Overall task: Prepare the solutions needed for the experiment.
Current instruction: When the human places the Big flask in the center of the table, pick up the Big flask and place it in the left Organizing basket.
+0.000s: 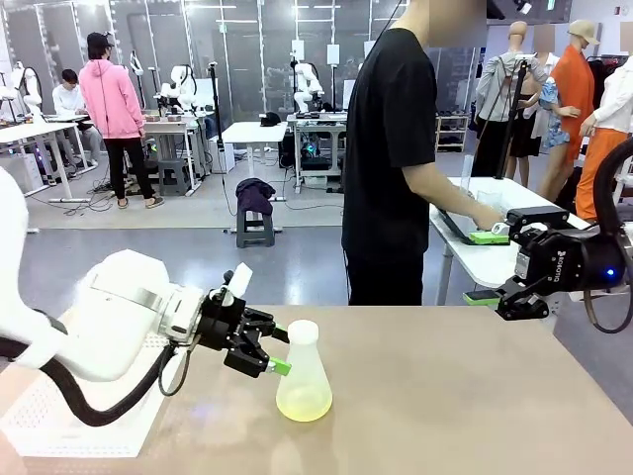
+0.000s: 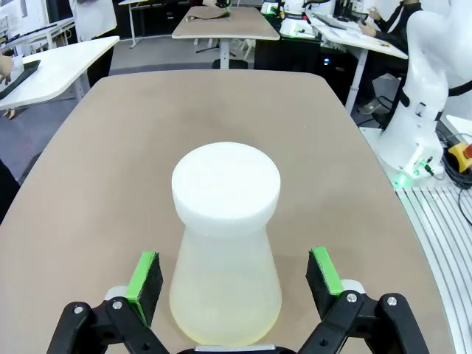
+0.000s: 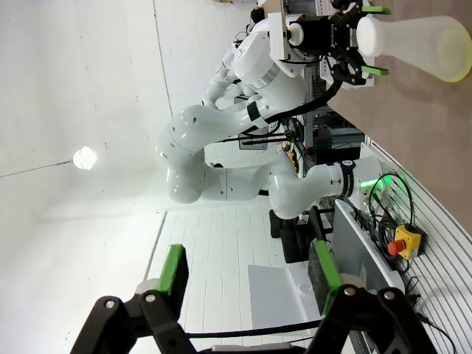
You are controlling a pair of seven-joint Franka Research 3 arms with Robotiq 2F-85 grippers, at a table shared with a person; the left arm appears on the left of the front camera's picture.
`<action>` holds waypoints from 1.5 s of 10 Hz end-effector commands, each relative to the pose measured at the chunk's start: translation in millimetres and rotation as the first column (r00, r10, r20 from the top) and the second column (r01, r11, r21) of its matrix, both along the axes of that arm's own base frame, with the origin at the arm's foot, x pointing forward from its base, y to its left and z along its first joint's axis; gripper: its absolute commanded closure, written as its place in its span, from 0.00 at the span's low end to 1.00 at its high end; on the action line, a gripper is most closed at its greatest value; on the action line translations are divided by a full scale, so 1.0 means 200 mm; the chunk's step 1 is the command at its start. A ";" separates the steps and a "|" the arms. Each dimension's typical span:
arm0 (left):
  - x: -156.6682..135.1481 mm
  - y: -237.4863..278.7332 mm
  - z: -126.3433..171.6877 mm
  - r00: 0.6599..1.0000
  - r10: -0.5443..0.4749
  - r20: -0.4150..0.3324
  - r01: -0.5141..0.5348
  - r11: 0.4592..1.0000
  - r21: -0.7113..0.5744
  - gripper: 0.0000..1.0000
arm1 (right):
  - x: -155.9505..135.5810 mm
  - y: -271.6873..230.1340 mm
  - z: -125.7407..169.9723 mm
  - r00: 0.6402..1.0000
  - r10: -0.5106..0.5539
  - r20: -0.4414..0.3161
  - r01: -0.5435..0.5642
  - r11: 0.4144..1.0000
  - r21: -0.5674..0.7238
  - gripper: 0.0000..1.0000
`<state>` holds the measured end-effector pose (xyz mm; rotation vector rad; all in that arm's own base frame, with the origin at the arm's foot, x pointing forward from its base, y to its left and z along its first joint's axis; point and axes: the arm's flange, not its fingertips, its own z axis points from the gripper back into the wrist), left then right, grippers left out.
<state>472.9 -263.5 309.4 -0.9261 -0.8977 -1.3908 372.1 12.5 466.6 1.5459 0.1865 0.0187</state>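
Translucent plastic conical flask (image 1: 303, 374) with pale yellow-green solution (image 1: 303, 403) stands upright on the tan table (image 1: 465, 396).
Front: left gripper (image 1: 280, 350) spread beside it; right gripper (image 1: 504, 300) at table's edge. Left wrist: green pads (image 2: 146, 275) flank it (not touching). Right wrist: right gripper (image 3: 247, 271) parted, empty.

Front view across the table (image 1: 475, 396); 2 wrist views, apparently sharing the flask (image 2: 225, 251).

The conical flask (image 2: 225, 251) base is just above the left wrist view's bottom edge.
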 end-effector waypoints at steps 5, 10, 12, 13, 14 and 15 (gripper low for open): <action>0.09 -0.17 -0.13 1.000 -0.008 0.012 0.009 0.994 -0.112 0.00 | 0.00 0.00 0.00 1.000 0.003 0.012 -0.003 1.000 0.009 0.17; 0.10 -0.23 -0.22 0.999 -0.031 -0.037 0.023 0.978 -0.207 0.00 | 0.00 0.00 0.00 1.000 0.003 0.012 -0.003 1.000 0.009 0.17; 0.09 -0.22 -0.23 0.997 -0.068 -0.037 0.056 0.960 -0.274 0.00 | 0.00 0.00 0.00 1.000 0.003 0.012 -0.003 1.000 0.009 0.17; 0.08 -0.22 -0.23 0.997 -0.077 -0.030 0.065 0.957 -0.284 0.00 | 0.00 0.00 0.00 1.000 0.003 0.012 -0.003 1.000 0.009 0.17; 0.07 -0.21 -0.23 0.996 -0.091 -0.007 0.085 0.951 -0.298 0.13 | 0.00 0.00 0.00 1.000 0.003 0.012 -0.003 1.000 0.009 0.17; 0.07 -0.20 -0.24 0.995 -0.097 -0.017 0.087 0.949 -0.304 0.20 | 0.00 0.00 0.00 1.000 0.003 0.012 -0.003 1.000 0.009 0.17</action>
